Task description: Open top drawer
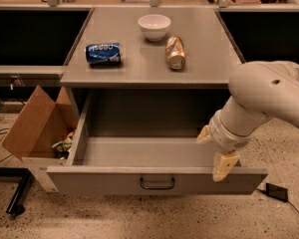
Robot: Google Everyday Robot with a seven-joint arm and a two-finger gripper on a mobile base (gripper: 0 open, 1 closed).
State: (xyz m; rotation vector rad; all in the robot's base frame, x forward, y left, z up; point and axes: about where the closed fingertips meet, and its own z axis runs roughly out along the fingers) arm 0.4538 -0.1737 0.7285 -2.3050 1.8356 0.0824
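Observation:
The top drawer of the grey cabinet stands pulled far out toward me. Its deep grey interior is bare, and its dark bar handle sits at the centre of the front. My gripper hangs from the cream arm over the drawer's right end, just behind the front panel and right of the handle. Its two yellowish fingertips are spread apart with nothing between them. The arm hides the drawer's right wall.
On the cabinet top lie a blue can on its side, a white bowl and a tan can on its side. An open cardboard box stands at the drawer's left. A small dark object lies on the floor at right.

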